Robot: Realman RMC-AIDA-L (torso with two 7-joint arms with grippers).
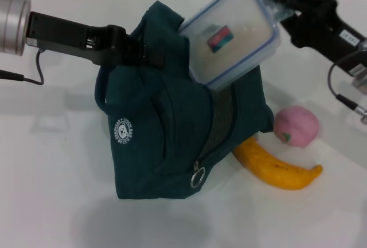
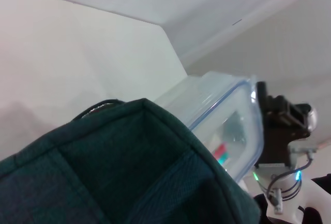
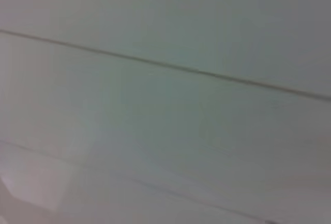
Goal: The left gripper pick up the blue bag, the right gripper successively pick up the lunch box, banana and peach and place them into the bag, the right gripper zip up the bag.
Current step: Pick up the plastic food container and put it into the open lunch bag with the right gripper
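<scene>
Two arms share the job: the left gripper (image 1: 133, 50), reaching in from nine o'clock, pinches the blue bag (image 1: 172, 139) at its top edge, propping it for loading. From two o'clock, the right gripper (image 1: 274, 3) clamps the tilted lunch box (image 1: 232, 36) over the opening. On the bench (image 1: 57, 202), banana (image 1: 278, 168) and peach (image 1: 296, 126) wait at four o'clock.

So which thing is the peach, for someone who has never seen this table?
Find the big blue bag standing mid-table. On the robot's right of it, two fruits lie on the white table. The peach is the round pink one, behind the long yellow banana.
</scene>
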